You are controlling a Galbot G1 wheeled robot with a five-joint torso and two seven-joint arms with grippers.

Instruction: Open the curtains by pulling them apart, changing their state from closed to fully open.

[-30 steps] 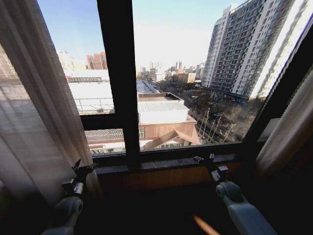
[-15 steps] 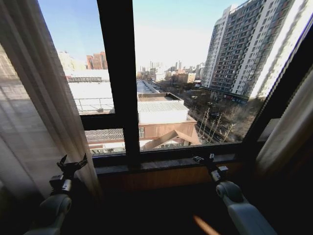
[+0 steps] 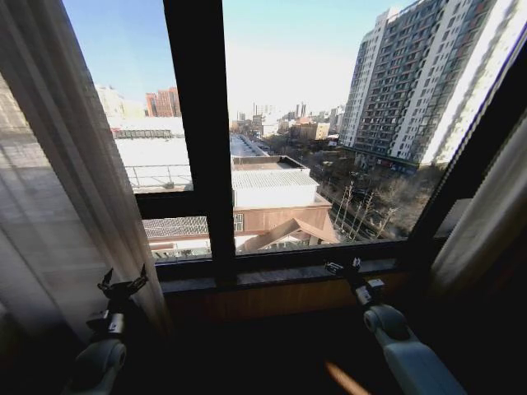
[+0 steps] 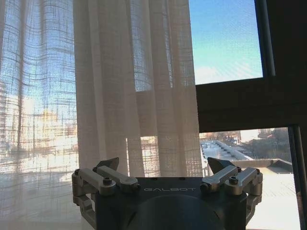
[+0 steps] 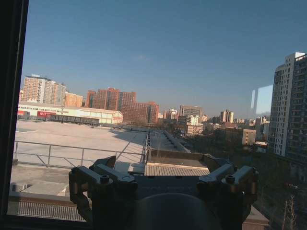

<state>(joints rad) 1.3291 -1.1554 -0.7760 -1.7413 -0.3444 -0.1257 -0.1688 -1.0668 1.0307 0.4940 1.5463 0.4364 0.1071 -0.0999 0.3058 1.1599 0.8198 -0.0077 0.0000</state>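
Sheer curtains, pleats vertical, bunched at window's left, directly ahead of and nearest the left gripper, fingers spread and empty; right gripper, likewise spread, parked at the sill, well apart from that panel.

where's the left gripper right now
In the head view the left gripper is low on the robot's left, open, in front of the bunched edge of the left sheer curtain, about level with the window sill.

Two curtains, two hands.
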